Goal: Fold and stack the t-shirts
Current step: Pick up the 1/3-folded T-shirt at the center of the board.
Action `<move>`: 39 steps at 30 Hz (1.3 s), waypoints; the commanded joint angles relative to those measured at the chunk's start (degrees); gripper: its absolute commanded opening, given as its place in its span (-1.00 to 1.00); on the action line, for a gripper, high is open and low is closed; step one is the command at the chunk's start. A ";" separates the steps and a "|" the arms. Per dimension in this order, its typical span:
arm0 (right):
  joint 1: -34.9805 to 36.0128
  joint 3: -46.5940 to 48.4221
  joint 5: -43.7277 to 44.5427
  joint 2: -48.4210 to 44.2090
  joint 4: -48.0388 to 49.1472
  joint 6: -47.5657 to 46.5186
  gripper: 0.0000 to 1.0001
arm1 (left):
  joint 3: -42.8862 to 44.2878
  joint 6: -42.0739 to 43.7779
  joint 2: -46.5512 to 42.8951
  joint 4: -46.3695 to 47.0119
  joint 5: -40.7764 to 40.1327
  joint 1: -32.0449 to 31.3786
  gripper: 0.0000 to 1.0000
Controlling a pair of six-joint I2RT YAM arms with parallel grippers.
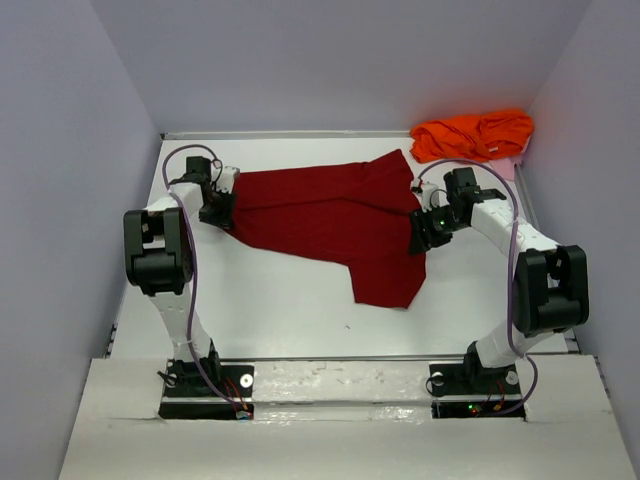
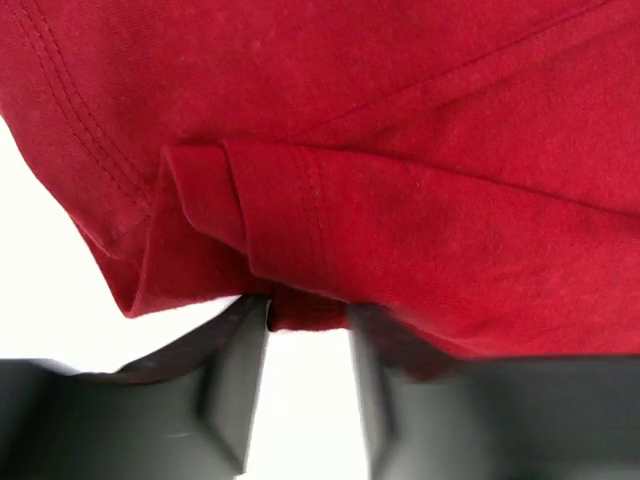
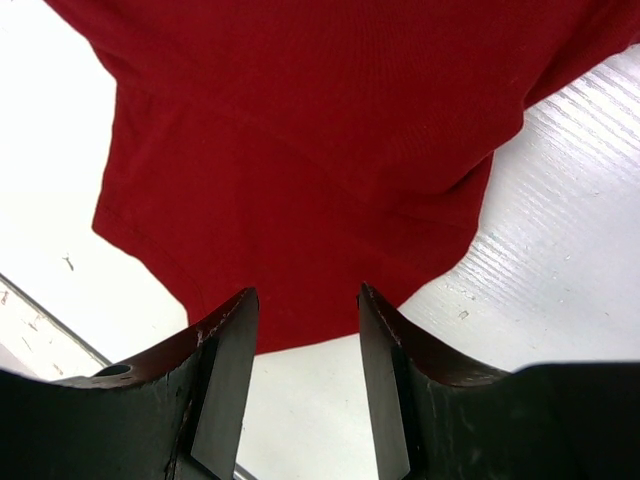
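The dark crimson t-shirt [image 1: 330, 220] lies spread and partly folded across the middle of the table. My left gripper [image 1: 218, 208] is at its left edge. In the left wrist view the jaws [image 2: 308, 312] stand apart with a bunched, folded hem of the red shirt [image 2: 400, 220] between the tips. My right gripper [image 1: 420, 235] is at the shirt's right edge. It is open [image 3: 305, 305], with the red cloth's [image 3: 300, 160] edge just reaching between its fingertips. The bright orange t-shirt [image 1: 472, 135] lies crumpled at the far right corner.
The white table [image 1: 280, 300] is bounded by grey walls on the left, back and right. A raised rim runs along its near edge [image 1: 340, 358], with both arm bases along it.
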 commanded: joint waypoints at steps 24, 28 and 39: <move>-0.37 0.42 -0.06 -0.32 1.26 -0.58 0.00 | 0.04 1.04 -7.38 -5.97 2.71 -0.19 -0.49; -0.37 0.51 -0.06 -0.23 1.35 -0.75 0.00 | -1.28 1.31 -7.90 -5.36 2.10 -0.19 -1.00; -0.37 0.24 -0.49 -0.32 0.56 -0.75 0.00 | -2.33 1.48 -10.18 -5.62 3.33 -0.19 -1.00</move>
